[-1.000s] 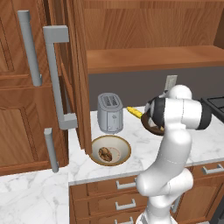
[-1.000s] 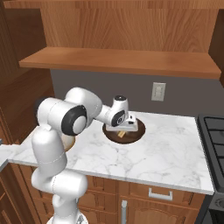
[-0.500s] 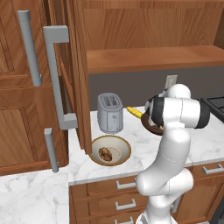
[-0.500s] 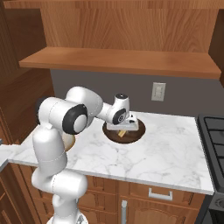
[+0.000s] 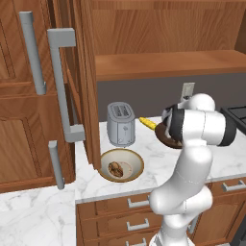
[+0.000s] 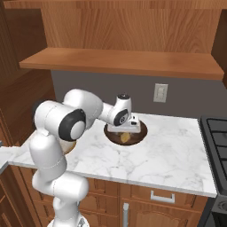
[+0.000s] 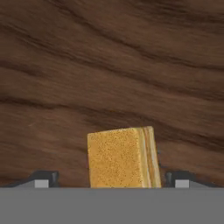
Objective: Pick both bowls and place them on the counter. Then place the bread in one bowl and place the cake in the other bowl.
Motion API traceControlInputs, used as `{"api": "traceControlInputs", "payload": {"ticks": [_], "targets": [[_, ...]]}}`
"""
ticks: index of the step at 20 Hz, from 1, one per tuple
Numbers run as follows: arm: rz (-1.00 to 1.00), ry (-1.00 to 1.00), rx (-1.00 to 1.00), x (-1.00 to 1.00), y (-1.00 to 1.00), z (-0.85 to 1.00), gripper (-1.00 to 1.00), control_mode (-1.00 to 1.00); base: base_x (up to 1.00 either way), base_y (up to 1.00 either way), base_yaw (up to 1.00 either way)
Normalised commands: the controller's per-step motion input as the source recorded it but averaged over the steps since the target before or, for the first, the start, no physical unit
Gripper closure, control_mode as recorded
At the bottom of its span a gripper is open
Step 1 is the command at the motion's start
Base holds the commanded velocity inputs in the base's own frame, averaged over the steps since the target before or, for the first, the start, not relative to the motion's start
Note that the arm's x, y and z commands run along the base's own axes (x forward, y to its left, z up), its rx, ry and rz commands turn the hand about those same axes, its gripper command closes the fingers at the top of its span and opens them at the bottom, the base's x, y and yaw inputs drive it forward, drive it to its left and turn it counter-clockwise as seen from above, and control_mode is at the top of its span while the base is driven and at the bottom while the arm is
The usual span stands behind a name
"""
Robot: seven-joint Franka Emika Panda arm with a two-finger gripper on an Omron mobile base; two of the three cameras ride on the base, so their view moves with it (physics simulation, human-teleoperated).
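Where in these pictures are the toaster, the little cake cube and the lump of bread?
toaster [image 5: 120, 124]: left base view, on its silver front face.
cake [image 7: 118, 158]: hand view, on the cube's broad tan face.
bread [image 5: 116, 168]: left base view, on the brown lump's top, inside the beige bowl.

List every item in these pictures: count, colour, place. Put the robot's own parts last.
Beige bowl: one, brown-rimmed, on the counter's front edge by the cabinet door.
Bread: one, brown, inside the beige bowl.
Dark wood bowl: one, dark brown, at the back of the counter under the hand.
Cake: one, tan-orange cube, on the dark wood bowl's floor.
Toaster: one, grey, behind the beige bowl.
Yellow cylinder: one, right of the toaster.
Counter: one, white marble.
Wall outlet: one, pale, on the grey back wall.
Shelf: one, wooden, above the counter.
Gripper: one, jaws open, either side of the cake.
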Motion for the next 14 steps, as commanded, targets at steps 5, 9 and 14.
{"api": "traceControlInputs", "payload": {"ticks": [5, 9, 14], "targets": [[-0.01, -0.02, 0.00, -0.21, 0.00, 0.45, -1.00, -1.00, 0.00, 0.00, 0.00], [0.00, -0.12, 0.00, -0.48, 0.00, 0.42, -1.00, -1.00, 0.00, 0.00, 0.00], [-0.02, -0.15, 0.03, -0.71, 0.00, 0.32, -1.00, -1.00, 0.00, 0.00, 0.00]]}}
